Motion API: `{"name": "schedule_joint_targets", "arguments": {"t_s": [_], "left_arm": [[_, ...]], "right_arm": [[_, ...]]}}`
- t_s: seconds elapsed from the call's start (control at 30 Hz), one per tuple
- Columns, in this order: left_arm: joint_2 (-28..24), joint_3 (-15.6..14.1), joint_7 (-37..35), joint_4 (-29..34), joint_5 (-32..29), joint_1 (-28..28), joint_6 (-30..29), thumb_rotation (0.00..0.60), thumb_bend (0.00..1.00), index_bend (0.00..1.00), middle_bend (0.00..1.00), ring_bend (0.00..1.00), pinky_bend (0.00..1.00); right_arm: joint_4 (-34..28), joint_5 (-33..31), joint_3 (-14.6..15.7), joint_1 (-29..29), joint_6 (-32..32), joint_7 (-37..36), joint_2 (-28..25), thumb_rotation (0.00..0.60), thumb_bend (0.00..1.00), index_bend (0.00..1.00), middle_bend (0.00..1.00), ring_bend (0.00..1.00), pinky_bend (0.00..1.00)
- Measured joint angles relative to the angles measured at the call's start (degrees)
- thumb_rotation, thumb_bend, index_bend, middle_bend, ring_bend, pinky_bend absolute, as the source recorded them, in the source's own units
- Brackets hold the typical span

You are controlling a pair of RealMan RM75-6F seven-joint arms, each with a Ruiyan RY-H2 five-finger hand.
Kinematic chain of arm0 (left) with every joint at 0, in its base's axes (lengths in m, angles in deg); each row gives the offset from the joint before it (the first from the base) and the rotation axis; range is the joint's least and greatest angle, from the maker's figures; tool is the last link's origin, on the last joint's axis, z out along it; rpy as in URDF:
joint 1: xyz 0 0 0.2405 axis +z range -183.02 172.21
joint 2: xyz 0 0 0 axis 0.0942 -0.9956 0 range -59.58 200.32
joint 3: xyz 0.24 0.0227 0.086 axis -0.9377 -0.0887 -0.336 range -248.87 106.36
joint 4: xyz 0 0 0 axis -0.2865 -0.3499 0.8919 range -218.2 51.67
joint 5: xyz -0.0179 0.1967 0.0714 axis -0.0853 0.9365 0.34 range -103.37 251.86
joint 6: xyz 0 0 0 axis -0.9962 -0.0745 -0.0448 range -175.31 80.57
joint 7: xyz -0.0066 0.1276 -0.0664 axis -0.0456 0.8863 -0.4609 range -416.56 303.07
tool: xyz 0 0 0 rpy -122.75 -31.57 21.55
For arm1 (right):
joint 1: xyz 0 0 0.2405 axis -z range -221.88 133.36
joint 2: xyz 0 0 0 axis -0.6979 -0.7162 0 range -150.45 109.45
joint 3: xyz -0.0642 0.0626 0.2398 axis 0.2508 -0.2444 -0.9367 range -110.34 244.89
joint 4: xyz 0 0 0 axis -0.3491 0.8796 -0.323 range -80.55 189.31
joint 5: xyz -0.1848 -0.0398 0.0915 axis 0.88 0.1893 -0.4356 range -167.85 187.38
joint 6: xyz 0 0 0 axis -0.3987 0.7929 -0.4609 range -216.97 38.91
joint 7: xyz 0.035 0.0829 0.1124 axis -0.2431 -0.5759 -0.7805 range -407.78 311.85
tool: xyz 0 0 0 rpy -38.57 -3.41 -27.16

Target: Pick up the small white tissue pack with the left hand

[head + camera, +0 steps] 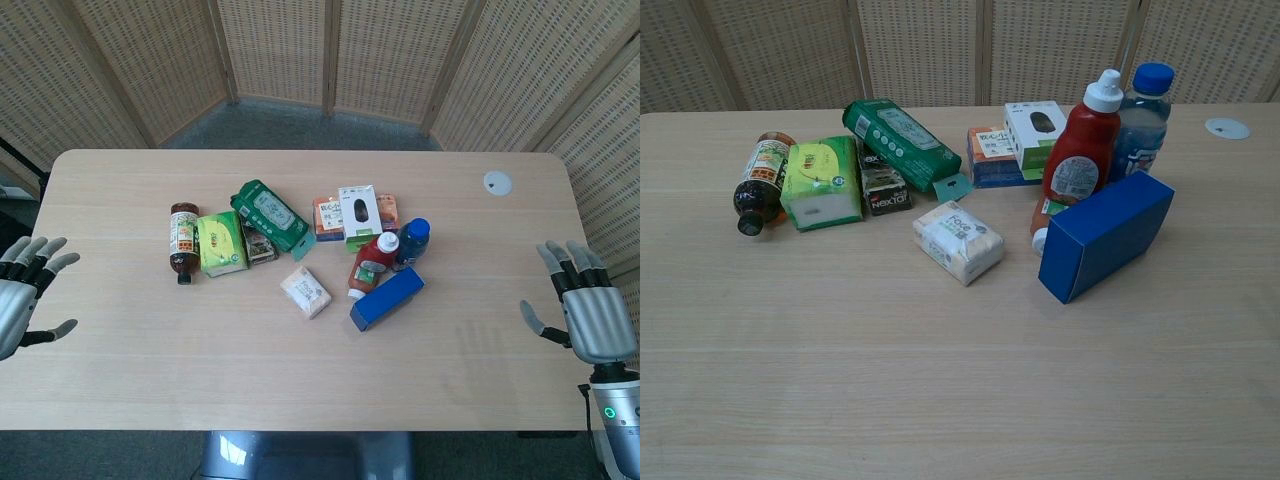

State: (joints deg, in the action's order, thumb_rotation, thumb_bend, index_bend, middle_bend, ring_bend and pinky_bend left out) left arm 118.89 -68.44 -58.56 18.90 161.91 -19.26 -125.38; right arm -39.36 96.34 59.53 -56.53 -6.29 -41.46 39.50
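Only head view shows hands – left hand point(22, 290), right hand point(585, 305).

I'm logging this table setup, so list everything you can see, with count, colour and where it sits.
small white tissue pack: 1, white, lying alone toward the front of the group, near the table's middle
green tissue pack: 1, yellow-green, left of the group
brown bottle: 1, dark with a printed label, lying flat at far left
green wipes pack: 1, dark green, lying flat behind the tissue packs
small black packet: 1, black, beside the wipes pack
white box: 1, white and green, on orange packets
red bottles: 2, white caps
water bottle: 1, blue cap
blue box: 1, blue, front right
white disc: 1, in the table
left hand: 1, grey, left edge, fingers apart
right hand: 1, grey, right edge, fingers apart
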Motion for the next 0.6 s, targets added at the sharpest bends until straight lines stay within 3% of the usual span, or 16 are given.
{"name": "schedule_joint_targets", "arguments": {"t_s": [0.37,0.6], "left_arm": [[0.14,-0.51,0.21,1.12,1.20,-1.45,2.92,0.600,0.07,0.12,0.02,0.00,0.00],[-0.66,-0.04,-3.79,1.80,2.84,-5.11,7.60,0.600,0.07,0.11,0.02,0.00,0.00]], "right_arm": [[1.49,0.30,0.53,-0.01,-0.19,-1.82,0.82,0.012,0.39,0.00,0.00,0.00,0.00],[1.70,0.45,1.33,0.11,-0.85,-1.29,1.20,0.011,0.39,0.00,0.00,0.00,0.00]]}}
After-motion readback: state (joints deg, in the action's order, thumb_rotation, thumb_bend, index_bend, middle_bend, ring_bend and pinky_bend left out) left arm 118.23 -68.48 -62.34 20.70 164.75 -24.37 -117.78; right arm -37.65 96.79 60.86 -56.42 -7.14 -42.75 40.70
